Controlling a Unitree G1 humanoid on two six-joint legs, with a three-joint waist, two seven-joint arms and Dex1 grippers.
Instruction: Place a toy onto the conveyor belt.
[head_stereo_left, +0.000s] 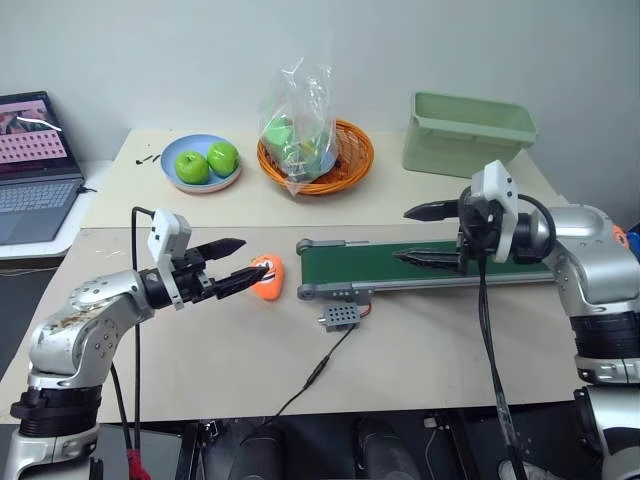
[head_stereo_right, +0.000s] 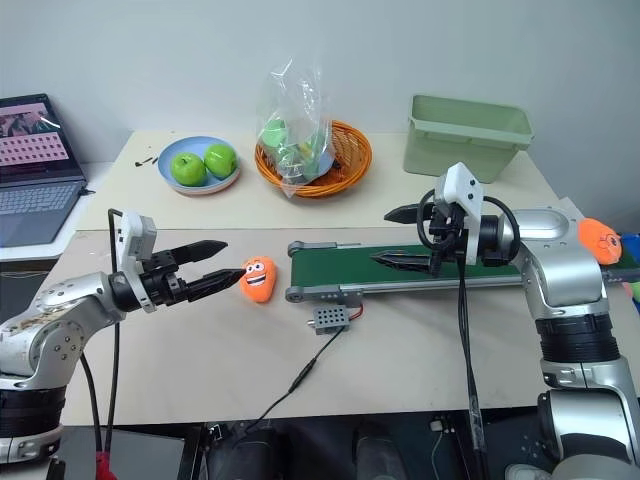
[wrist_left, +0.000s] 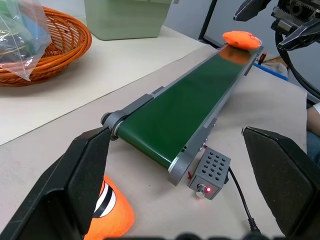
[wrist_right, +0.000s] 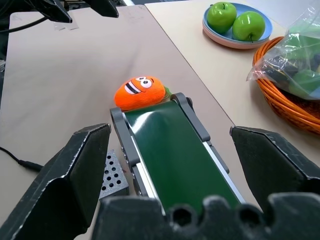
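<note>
Left wrist view gives us the flat bright-orange plush toy (wrist_left: 241, 39) lying at the far end of the long dark-green conveyor belt (wrist_left: 185, 102) (grey-framed). Our left gripper (head_stereo_left: 235, 265) and right gripper (head_stereo_left: 420, 236) both stand released, holding nothing.

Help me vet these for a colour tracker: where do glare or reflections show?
Left eye view: white glare on the plastic bag. Left wrist view: the conveyor belt mirrors orange beside the toy at its far end; the box lamp glows red. Right wrist view: highlights on the apples.
</note>
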